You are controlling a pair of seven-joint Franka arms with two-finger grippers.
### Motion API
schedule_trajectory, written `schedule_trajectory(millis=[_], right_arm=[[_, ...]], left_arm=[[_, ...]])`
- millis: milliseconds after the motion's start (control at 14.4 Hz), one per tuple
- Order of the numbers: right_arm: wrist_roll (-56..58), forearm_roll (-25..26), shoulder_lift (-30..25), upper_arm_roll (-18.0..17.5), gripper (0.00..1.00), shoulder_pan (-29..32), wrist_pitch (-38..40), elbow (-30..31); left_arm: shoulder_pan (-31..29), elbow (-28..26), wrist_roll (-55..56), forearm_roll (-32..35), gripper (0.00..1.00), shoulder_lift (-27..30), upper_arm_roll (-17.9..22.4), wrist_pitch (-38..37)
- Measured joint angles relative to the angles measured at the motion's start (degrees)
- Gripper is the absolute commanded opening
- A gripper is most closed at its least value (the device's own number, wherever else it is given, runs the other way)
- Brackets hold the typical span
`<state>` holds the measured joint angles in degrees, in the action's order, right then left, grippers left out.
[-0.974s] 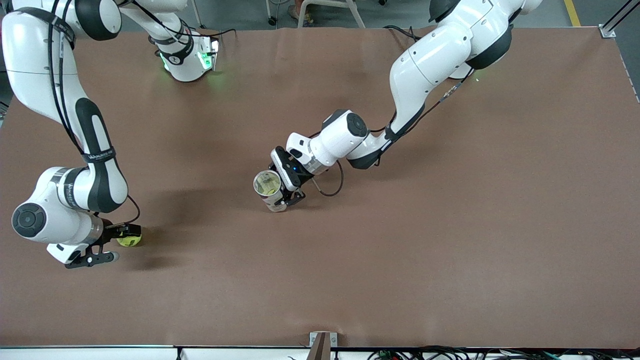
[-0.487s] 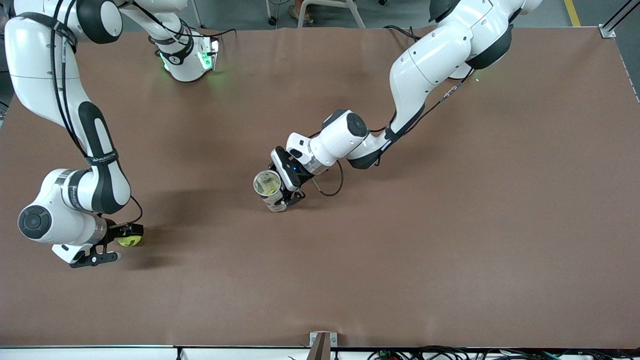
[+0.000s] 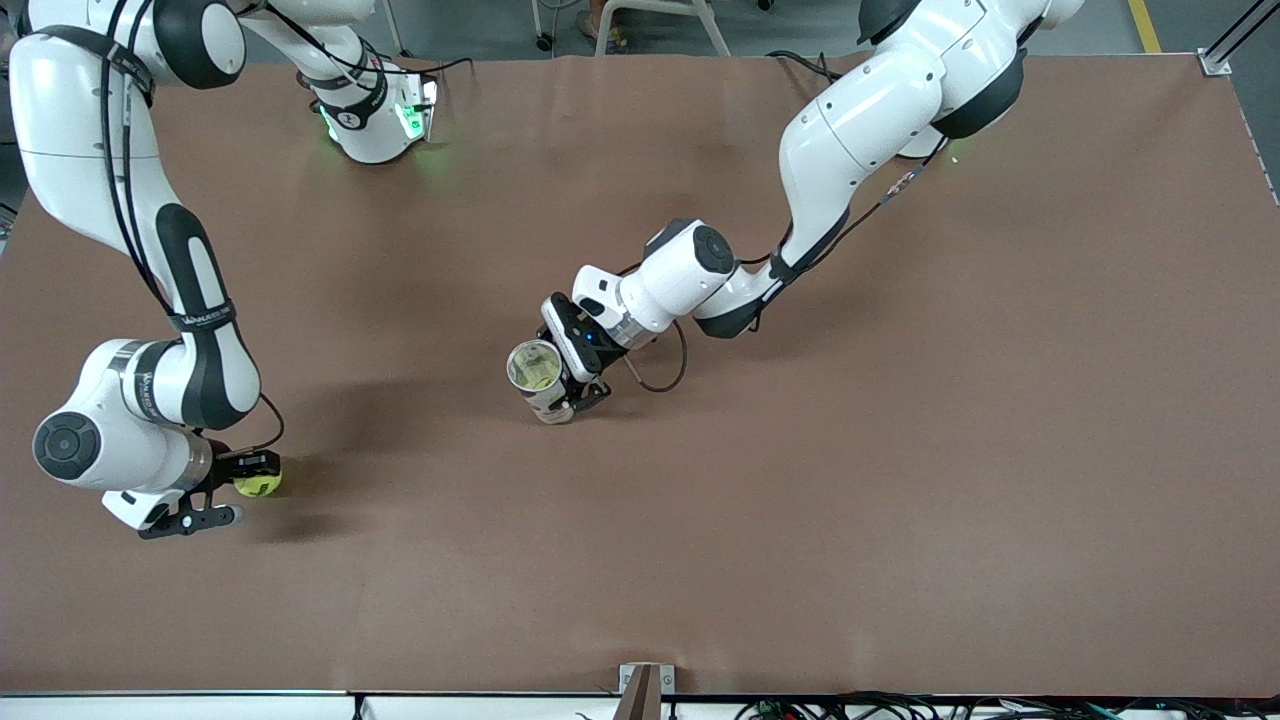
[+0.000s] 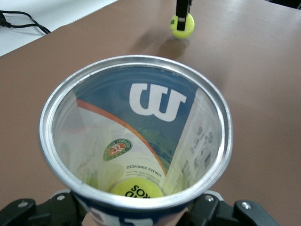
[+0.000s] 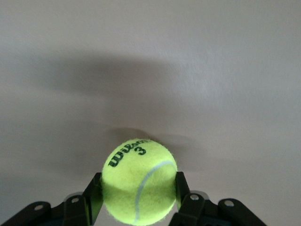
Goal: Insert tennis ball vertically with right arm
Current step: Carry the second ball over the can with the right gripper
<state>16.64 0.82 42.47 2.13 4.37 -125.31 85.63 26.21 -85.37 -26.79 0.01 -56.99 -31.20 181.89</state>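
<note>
A yellow-green tennis ball (image 3: 259,486) is clamped between the fingers of my right gripper (image 3: 252,478), low over the table near the right arm's end. In the right wrist view the ball (image 5: 139,179) fills the gap of the gripper (image 5: 138,190). I cannot tell whether the ball touches the table. My left gripper (image 3: 578,388) is shut on an open tennis ball can (image 3: 538,378) at mid-table, mouth up. In the left wrist view the can's metal rim (image 4: 135,61) is close, another ball (image 4: 136,189) lies inside it, and the held ball (image 4: 182,26) shows farther off.
The brown table (image 3: 900,450) is bare around both grippers. The right arm's base (image 3: 375,115) stands at the edge farthest from the front camera. A small bracket (image 3: 645,680) sits at the nearest edge.
The right arm's wrist has shifted very slightly and its gripper has closed on the ball. The left arm and the can have not moved.
</note>
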Motion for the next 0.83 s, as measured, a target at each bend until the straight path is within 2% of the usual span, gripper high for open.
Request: schedule_trajectory(millis=[70, 209, 348, 487, 626, 834], right_arm=[[0.09, -1.60, -1.02, -1.19, 0.27, 0.06, 0.69, -0.74], [0.36, -8.67, -4.65, -4.54, 0.27, 0.05, 4.77, -2.05], [0.26, -19.51, -8.79, -7.51, 0.27, -0.18, 12.41, -2.76], [0.23, -29.59, -11.36, -8.40, 0.27, -0.38, 21.77, -2.69], [0.26, -34.04, -12.14, -8.65, 0.27, -0.52, 27.26, -2.60], [-3.47, -35.57, -13.23, -9.20, 0.27, -3.80, 29.66, -2.61]], left_arm=[[0.01, -0.02, 0.00, 0.00, 0.81, 0.00, 0.00, 0.00], [0.02, -0.06, 0.02, 0.00, 0.84, -0.01, -0.01, 0.03], [0.06, -0.16, 0.09, 0.00, 0.84, -0.02, -0.01, 0.03], [0.09, -0.22, 0.14, 0.00, 0.85, -0.04, -0.01, 0.02], [0.09, -0.24, 0.15, 0.00, 0.85, -0.04, -0.01, 0.02], [0.09, -0.26, 0.15, 0.00, 0.85, -0.08, -0.01, 0.02]])
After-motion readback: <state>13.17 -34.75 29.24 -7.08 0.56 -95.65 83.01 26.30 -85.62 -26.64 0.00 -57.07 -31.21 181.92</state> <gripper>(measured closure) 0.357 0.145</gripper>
